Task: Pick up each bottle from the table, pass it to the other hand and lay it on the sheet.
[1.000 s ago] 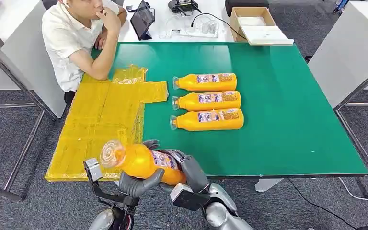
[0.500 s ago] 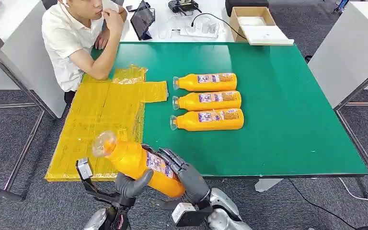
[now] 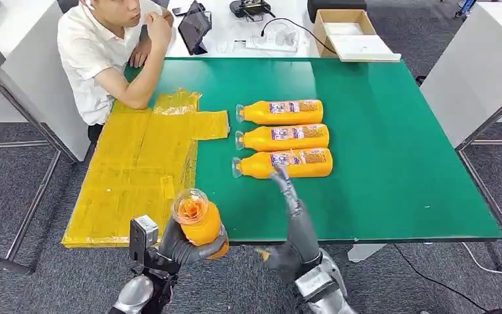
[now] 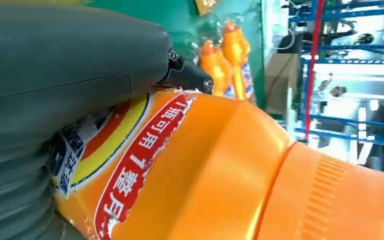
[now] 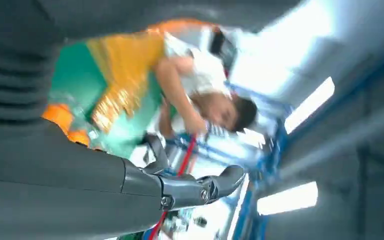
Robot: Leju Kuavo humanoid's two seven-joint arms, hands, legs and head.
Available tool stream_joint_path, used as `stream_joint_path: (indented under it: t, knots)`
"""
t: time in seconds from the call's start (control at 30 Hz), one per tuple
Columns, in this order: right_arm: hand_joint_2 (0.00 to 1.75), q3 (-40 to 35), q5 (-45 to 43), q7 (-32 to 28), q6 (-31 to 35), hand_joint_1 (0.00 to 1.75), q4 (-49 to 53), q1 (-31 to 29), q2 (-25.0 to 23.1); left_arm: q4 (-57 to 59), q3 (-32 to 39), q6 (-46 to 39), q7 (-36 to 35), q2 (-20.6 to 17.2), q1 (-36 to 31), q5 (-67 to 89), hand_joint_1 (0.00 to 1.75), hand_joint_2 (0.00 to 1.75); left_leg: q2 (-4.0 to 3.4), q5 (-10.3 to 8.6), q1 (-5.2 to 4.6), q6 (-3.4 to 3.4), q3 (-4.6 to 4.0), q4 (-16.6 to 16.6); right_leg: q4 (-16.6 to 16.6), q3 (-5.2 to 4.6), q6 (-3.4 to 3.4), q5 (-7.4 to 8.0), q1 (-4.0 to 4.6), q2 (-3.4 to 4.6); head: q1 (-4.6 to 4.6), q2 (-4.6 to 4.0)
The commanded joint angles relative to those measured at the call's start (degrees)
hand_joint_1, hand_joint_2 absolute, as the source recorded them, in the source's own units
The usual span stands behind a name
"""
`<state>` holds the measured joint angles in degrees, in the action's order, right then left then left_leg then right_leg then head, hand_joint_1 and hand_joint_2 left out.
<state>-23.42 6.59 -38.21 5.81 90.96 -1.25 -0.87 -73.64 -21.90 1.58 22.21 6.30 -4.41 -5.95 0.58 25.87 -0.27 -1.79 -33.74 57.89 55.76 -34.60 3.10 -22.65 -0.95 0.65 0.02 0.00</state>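
Now bottle [image 3: 197,221] upright — cap skyward

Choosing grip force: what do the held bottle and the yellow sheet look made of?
Held bottle: probably glossy plastic, with a ribbed cap and a wrinkled printed label film. Yellow sheet: thin translucent plastic film, by its creases and shine; cannot be sure.

So the flat rectangular table top [image 3: 379,144] is solid green, with a crinkly translucent yellow plastic sheet [image 3: 137,163] along its left edge. The three plastic bottles lying mid-table [image 3: 284,139] are orange with clear caps and blue-and-orange labels. The plastic bottle in the grey left hand [image 3: 199,222] is the same orange; up close its label [image 4: 125,165] has a red band with white characters, plus yellow and blue patches. The seated person's shirt [image 3: 88,55] is white, the carpet [image 3: 13,196] dark grey.
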Motion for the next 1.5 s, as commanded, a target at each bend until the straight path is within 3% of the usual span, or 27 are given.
stream_joint_path:
  t: [0.03, 0.33, 0.93, 1.03, 1.23, 1.33, 1.37, 1.4, 1.5]
  knots:
    - [0.0, 13.3, -2.3, -1.8, 0.8, 0.0, 5.5, 1.7, -5.3, 5.7, 2.0, -6.2, -1.3, -3.0, -3.3, 7.6, 1.75, 1.75, 0.04, 0.03, 0.04, 0.11, 0.18, -0.1, 0.0, 0.18, -0.12, -0.07, 0.05, -0.12, 0.0, 0.0]
    - [0.0, 15.1, -2.4, -1.8, 3.2, 0.0, 5.3, 4.2, -7.4, 8.3, 2.6, -25.1, -8.0, -4.2, -8.4, 34.8, 1.75, 1.75, 0.05, 0.01, 0.07, 0.15, 0.25, -0.1, 0.0, 0.23, -0.17, -0.06, 0.09, -0.15, 0.0, 0.0]
    - [0.0, 14.8, -2.4, -1.8, 3.6, 0.0, 5.1, 4.1, -7.3, 8.0, 3.5, -24.1, -8.3, -3.7, -8.4, 35.7, 1.75, 1.75, -0.07, -0.01, 0.05, 0.14, 0.22, 0.0, 0.0, 0.18, -0.12, -0.02, 0.06, -0.03, 0.02, -0.02]
    - [0.0, 15.1, -3.0, -1.8, 3.4, 0.0, 4.7, 4.2, -7.9, 9.8, 3.0, -28.1, -11.4, -4.3, -11.0, 43.3, 1.75, 1.75, -0.09, 0.0, 0.06, 0.15, 0.25, 0.0, 0.0, 0.2, -0.12, -0.02, 0.07, -0.02, 0.02, -0.02]
    - [0.0, 15.9, -2.8, -1.8, 4.2, 0.0, 2.1, 2.9, -9.0, 25.3, 2.5, -28.7, -23.5, -4.6, -22.0, 62.4, 1.75, 1.75, 0.09, -0.09, 0.09, 0.16, 0.23, -0.1, 0.0, 0.21, -0.13, 0.01, 0.1, -0.19, 0.02, -0.02]
    - [0.0, 16.3, -2.6, -1.7, 4.1, 0.0, 1.0, 2.0, -8.9, 33.3, 3.6, -24.8, -24.4, -4.2, -26.2, 63.3, 1.75, 1.75, 0.05, -0.11, 0.06, 0.13, 0.21, 0.0, 0.0, 0.2, -0.1, 0.01, 0.07, -0.1, 0.0, 0.0]
    - [0.0, 16.3, -2.6, -1.7, 4.1, 0.0, 0.2, 1.3, -9.1, 38.5, 2.8, -26.8, -27.6, -4.6, -28.8, 67.6, 1.75, 1.75, 0.04, -0.12, 0.1, 0.2, 0.29, -0.1, 0.0, 0.29, -0.16, 0.02, 0.12, -0.13, 0.0, -0.02]
    - [0.0, 16.1, -2.3, -1.2, 3.9, 0.0, -1.0, 0.4, -9.1, 45.7, 1.8, -24.1, -37.0, -5.2, -32.5, 73.6, 1.75, 1.75, 0.03, -0.11, 0.08, 0.16, 0.23, -0.1, 0.0, 0.23, -0.11, 0.01, 0.08, -0.1, 0.0, -0.02]
    - [0.0, 15.4, -2.3, -1.1, 4.0, 0.0, -4.4, -1.5, -9.5, 54.1, 5.6, -23.2, -34.4, -6.1, -36.2, 72.9, 1.75, 1.75, -0.1, -0.13, 0.09, 0.13, 0.25, 0.0, 0.0, 0.24, -0.1, 0.07, 0.08, 0.07, -0.02, 0.0]
